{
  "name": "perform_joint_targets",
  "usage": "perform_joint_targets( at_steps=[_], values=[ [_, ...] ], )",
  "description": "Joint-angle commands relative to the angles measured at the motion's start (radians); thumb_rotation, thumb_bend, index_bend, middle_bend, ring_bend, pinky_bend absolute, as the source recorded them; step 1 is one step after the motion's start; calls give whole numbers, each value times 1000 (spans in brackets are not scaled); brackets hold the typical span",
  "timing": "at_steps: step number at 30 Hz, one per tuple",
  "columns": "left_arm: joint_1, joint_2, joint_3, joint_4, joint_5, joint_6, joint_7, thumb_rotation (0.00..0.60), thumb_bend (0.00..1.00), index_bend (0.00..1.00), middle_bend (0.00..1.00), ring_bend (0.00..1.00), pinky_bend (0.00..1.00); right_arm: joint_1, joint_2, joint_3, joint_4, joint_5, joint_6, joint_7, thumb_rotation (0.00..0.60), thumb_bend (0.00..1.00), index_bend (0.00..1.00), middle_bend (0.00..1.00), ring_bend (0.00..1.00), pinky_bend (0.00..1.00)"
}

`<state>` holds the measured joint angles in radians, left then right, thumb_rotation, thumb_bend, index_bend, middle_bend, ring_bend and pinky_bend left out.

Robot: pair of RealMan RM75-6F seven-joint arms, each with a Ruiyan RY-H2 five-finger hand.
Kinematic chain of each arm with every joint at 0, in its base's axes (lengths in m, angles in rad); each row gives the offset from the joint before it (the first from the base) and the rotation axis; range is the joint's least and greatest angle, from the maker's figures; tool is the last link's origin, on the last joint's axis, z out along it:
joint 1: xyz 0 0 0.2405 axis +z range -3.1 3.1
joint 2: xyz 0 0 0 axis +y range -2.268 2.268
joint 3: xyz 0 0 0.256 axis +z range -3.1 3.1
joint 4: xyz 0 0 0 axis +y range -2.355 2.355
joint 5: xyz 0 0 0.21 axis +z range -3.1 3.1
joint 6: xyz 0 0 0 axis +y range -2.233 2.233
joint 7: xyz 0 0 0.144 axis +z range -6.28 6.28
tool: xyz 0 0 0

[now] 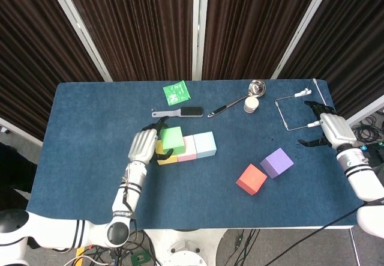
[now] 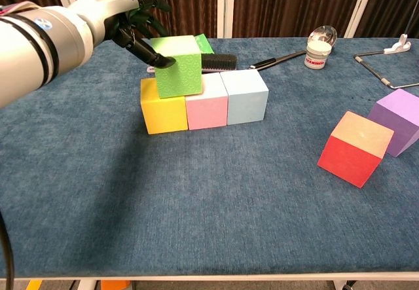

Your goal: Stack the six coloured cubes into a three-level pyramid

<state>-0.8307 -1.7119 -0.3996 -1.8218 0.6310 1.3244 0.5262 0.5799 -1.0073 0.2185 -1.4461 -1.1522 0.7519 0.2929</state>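
The green foam cube (image 2: 177,65) sat flat across the yellow cube (image 2: 163,114) and the edge of the pink cube (image 2: 207,110), with the pale blue cube (image 2: 245,97) closing that base row. The left hand (image 2: 128,16) gripped the green cube between a dark fingertip on its near face and fingers curled behind. Released there, the cube would probably stay on the row. The red cube (image 2: 354,148) and purple cube (image 2: 397,120) waited close together to the right, open blue cloth between them and the row. The right hand (image 1: 327,128) hovered near the table's far-right edge, fingers spread, holding nothing.
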Motion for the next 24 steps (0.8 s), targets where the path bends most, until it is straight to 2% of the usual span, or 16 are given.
perform_joint_targets(
  at_steps=[1,8,16,19,24],
  values=[
    [4,5,3,-8,2,-5,-7,600,268,82,186,142,205,0,0,0,1,2,-2,1,600,73,0,51,0,0],
    [13,20,6,-28,1,-35,-36,600,253,70,123,105,205,1,1,1,-6,1,3,-4,600,72,0,50,0,0],
    [37,68,13,-83,14,-43,-62,600,193,54,56,52,157,1,19,7,-37,2,6,-5,600,72,0,48,0,0],
    [79,149,31,-160,29,-52,-88,600,168,44,22,13,143,8,49,15,-78,-3,4,-16,600,71,0,48,0,0],
    [206,349,71,-279,60,-52,-188,600,145,41,0,0,124,27,107,41,-207,6,30,-76,600,69,0,51,0,0]
  ],
)
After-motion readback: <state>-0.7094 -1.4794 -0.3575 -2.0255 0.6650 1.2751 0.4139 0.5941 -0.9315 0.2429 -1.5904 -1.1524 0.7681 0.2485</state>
